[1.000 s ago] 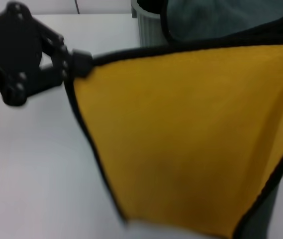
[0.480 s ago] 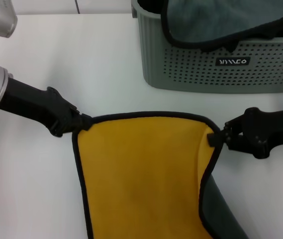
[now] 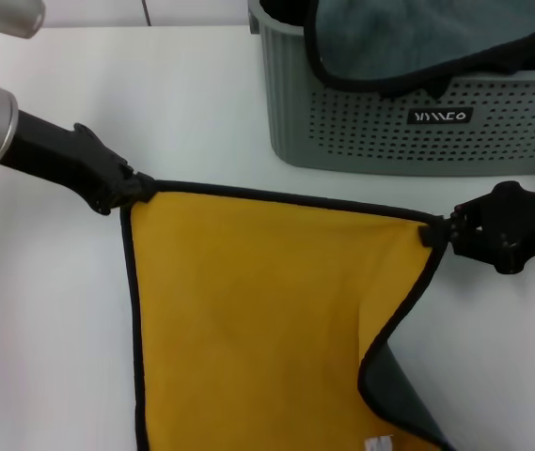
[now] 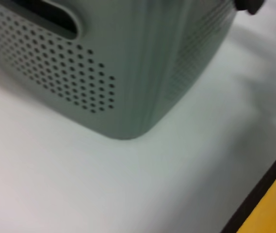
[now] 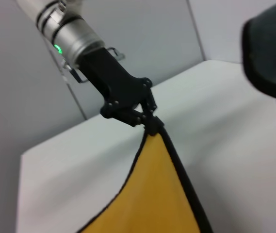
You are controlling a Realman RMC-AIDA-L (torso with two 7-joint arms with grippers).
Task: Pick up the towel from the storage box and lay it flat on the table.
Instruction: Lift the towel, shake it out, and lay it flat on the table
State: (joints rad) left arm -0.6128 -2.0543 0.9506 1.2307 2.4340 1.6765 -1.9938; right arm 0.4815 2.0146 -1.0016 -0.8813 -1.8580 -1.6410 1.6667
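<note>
Holding the towel (image 3: pixel 258 310) pinched by two corners in my left gripper (image 3: pixel 138 190) and right gripper (image 3: pixel 434 232), I should lower both evenly onto the table (image 3: pixel 182 103), keeping the edge taut.

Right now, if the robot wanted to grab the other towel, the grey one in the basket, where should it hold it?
Probably by the black-edged fold of the grey-teal towel that droops over the front rim of the storage box, coming from above and in front. That edge hangs clear outside the wall, so fingers could close on it. Both grippers are busy: the left gripper and right gripper pinch the yellow towel's far corners.
</note>
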